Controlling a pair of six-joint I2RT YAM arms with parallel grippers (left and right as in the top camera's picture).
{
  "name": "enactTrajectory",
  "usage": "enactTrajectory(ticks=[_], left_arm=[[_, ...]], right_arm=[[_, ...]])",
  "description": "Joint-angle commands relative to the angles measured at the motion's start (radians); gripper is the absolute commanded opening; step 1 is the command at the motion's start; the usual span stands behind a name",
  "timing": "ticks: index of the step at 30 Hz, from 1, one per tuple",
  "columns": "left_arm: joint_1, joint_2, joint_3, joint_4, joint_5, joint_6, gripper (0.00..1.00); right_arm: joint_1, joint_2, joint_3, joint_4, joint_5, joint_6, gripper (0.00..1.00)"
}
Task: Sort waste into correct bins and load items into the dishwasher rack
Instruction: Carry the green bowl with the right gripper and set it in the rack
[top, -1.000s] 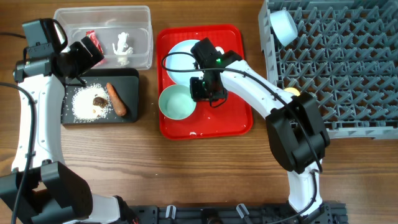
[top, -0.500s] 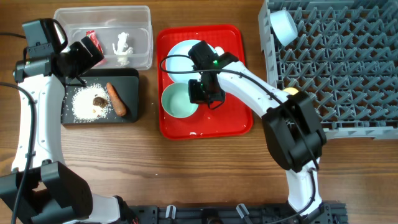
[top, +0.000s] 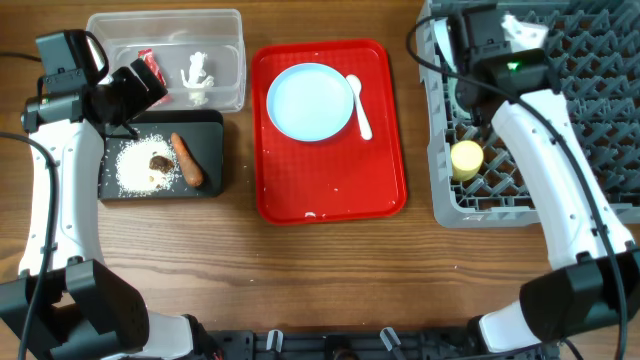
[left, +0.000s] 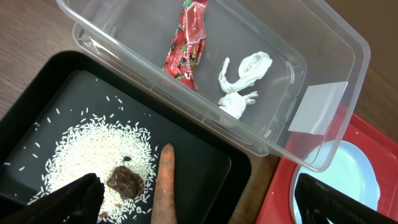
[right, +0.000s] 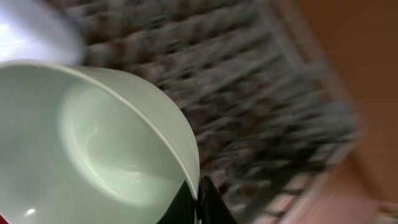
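Right tool (right: 198, 198): clenched on the rim of the green bowl (right: 93, 143). One dark finger shows outside the wall at the bottom edge of the wrist view; the inner finger shows too. The bowl hangs over the rack (top: 610, 80), upper right of the overhead view, where the arm covers it. The wrist view is badly blurred, so single pegs cannot be made out.

Handling (judged): the bowl is stiff, light and glossy. A rim pinch may let it swing or slip, and it would likely chip if dropped on the pegs. The rim is the only sensible hold. Best set down tilted between peg rows.

Left tool (left: 199, 193): released, fingers spread wide, hovering over the black tub (left: 205, 155), just beside the clear tub (left: 336, 43).

Around:
- Cup (top: 466, 159) sits in the rack's lower-left part.
- Plate (top: 311, 101) and spoon (top: 358, 105) are on the red tray (top: 330, 190), centre.
- Wrapper (left: 188, 40) and scrap (left: 242, 81) are in the clear tub.
- Rice (left: 93, 149), lump (left: 124, 180) and carrot (left: 165, 186) are in the black tub.

In the way: the pegs, the cup, and what looks like the white bowl (right: 31, 31), blurred just beside the green bowl at the wrist view's upper left.
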Motion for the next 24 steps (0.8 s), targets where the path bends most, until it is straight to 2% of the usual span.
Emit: enactTrajectory(ticks=[1,5,10,16,18,24], left_arm=[[0.002,-0.009,0.005,-0.001,-0.010,0.006,1.00],[0.002,-0.009,0.005,-0.001,-0.009,0.006,1.00],[0.002,-0.009,0.005,-0.001,-0.010,0.006,1.00],[0.002,-0.009,0.005,-0.001,-0.009,0.006,1.00],[0.002,-0.009,0.005,-0.001,-0.009,0.006,1.00],[0.002,-0.009,0.005,-0.001,-0.009,0.006,1.00]], right_arm=[[-0.007,0.046,0.003,0.031,0.226,-0.164,0.05],[-0.007,0.086,0.003,0.117,0.331,-0.320,0.04],[-0.005,0.165,0.003,0.219,0.517,-0.645,0.04],[-0.001,0.256,0.003,0.381,0.516,-0.888,0.05],[-0.001,0.285,0.003,0.420,0.516,-0.935,0.05],[0.043,0.325,0.002,0.429,0.438,-0.938,0.06]])
